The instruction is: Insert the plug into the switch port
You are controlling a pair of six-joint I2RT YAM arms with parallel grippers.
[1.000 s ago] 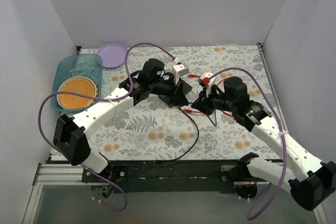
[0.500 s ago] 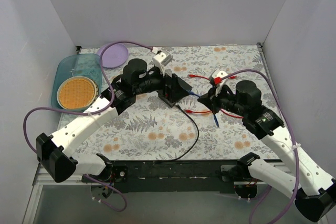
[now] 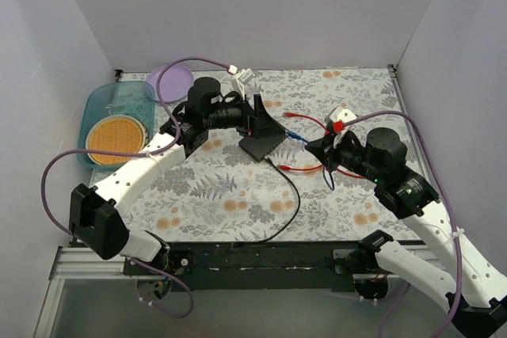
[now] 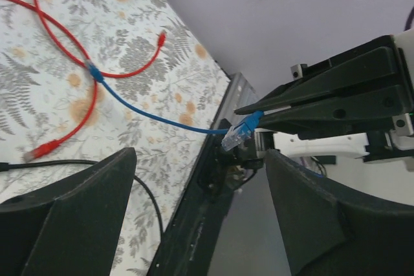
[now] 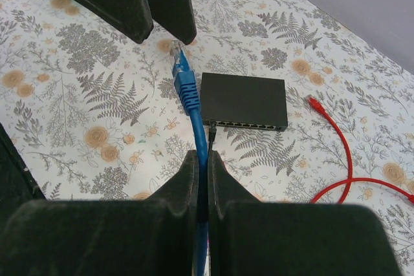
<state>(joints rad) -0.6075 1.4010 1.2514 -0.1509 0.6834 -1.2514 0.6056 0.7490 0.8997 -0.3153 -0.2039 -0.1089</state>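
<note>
Right pincer (image 5: 202, 159) pinching blue cable (image 5: 196, 117) | one plug (image 5: 181, 72), long axis in line with that pincer, tip toward spread left pincer (image 4: 197, 156) | one switch (image 5: 244, 98), ports (image 5: 249, 125) facing plug

I am seeing a translucent blue bin (image 3: 127, 99) sitting at the far left of the flowered cloth (image 3: 226, 203) with a round orange disc (image 3: 119, 138) lying inside, a lilac plate (image 3: 176, 83) lying just behind it, while a red cable (image 5: 349, 153) and a black cable (image 3: 298, 195) are trailing over the middle.
</note>
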